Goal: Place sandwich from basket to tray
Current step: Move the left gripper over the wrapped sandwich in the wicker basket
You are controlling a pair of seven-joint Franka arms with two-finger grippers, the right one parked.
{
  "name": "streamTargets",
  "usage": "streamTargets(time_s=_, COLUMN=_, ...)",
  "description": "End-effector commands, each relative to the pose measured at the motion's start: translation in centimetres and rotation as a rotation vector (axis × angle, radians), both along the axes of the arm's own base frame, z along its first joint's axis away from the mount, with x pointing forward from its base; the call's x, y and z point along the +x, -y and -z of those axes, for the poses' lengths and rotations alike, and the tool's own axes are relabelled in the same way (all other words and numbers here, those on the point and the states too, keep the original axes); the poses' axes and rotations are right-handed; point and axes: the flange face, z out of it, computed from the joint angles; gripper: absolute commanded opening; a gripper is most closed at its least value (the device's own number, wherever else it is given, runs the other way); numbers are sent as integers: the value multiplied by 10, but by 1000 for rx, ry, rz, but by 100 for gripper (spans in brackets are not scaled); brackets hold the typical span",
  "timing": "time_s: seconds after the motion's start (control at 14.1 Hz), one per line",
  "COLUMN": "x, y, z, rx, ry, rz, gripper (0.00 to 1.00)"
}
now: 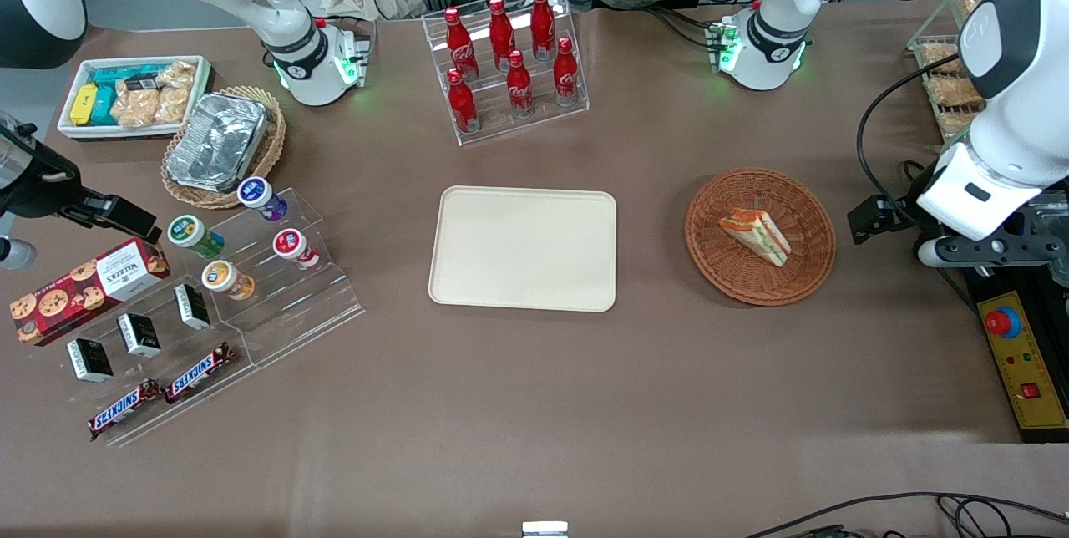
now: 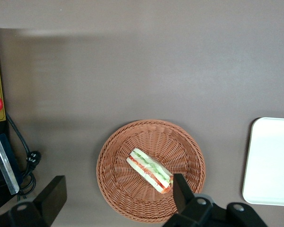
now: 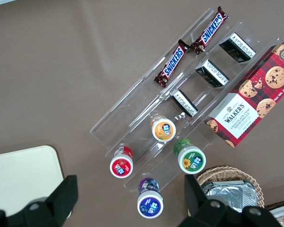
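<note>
The sandwich (image 1: 757,236) lay on its side in the basket (image 1: 760,287), near the middle, with its filling edge turned toward the tray (image 1: 523,248). The basket stood on the table (image 1: 534,404) toward the working arm's end, beside the tray but apart from it. The tray sat flat at the middle of the table with nothing on it.

The gripper (image 2: 118,198) hung above the table near the basket's edge, at the working arm's end, well clear of the sandwich. Its two fingers (image 2: 181,191) stood wide apart and held nothing. In the left wrist view the sandwich (image 2: 150,170) showed between the fingers, inside the basket (image 2: 132,208), with one corner of the tray (image 2: 270,161) just beside the basket.

Farther from the front camera than the tray, a clear rack of red bottles (image 1: 509,58) stood upright. Toward the parked arm's end were a clear stepped stand (image 1: 276,312) with small cups (image 1: 194,236), small dark boxes (image 1: 138,334) and two Snickers bars (image 1: 125,406), a cookie box (image 1: 88,289), a lighter basket holding a foil container (image 1: 219,141), and a white bin of snacks (image 1: 134,95). A yellow control box (image 1: 1023,371) with a red button lay at the working arm's end.
</note>
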Motion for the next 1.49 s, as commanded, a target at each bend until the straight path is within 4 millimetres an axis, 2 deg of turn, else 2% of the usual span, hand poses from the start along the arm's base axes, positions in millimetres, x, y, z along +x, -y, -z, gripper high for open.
streamTargets(time_s=0.0, x=-3, y=2, z=-7, rx=10, ry=-10, rz=-9, gripper=100)
streamTargets(time_s=0.21, x=-10, y=1, z=-9, rx=26, ry=-70, rz=-14, gripper=100)
streamTargets(time_s=0.43, x=-39, y=-8, z=11, rx=23, ry=-123, rz=-32, gripper=100)
streamTargets(time_s=0.57, x=-68, y=-13, z=36, rx=24, ry=-99, rz=-43, gripper=100)
streamTargets(time_s=0.71, x=-101, y=-14, z=74, rx=-5, ry=-49, rz=-60, gripper=100)
streamTargets(time_s=0.99, x=-146, y=-15, z=152, rx=-23, ry=16, rz=-147, gripper=100)
streamTargets(time_s=1.14, x=-157, y=-14, z=179, rx=-30, ry=53, rz=-190, gripper=100)
streamTargets(time_s=1.28, x=-157, y=-12, z=192, rx=-33, ry=21, rz=-325, gripper=100)
streamTargets(time_s=1.42, x=-151, y=5, z=201, rx=-37, ry=11, rz=-448, gripper=100)
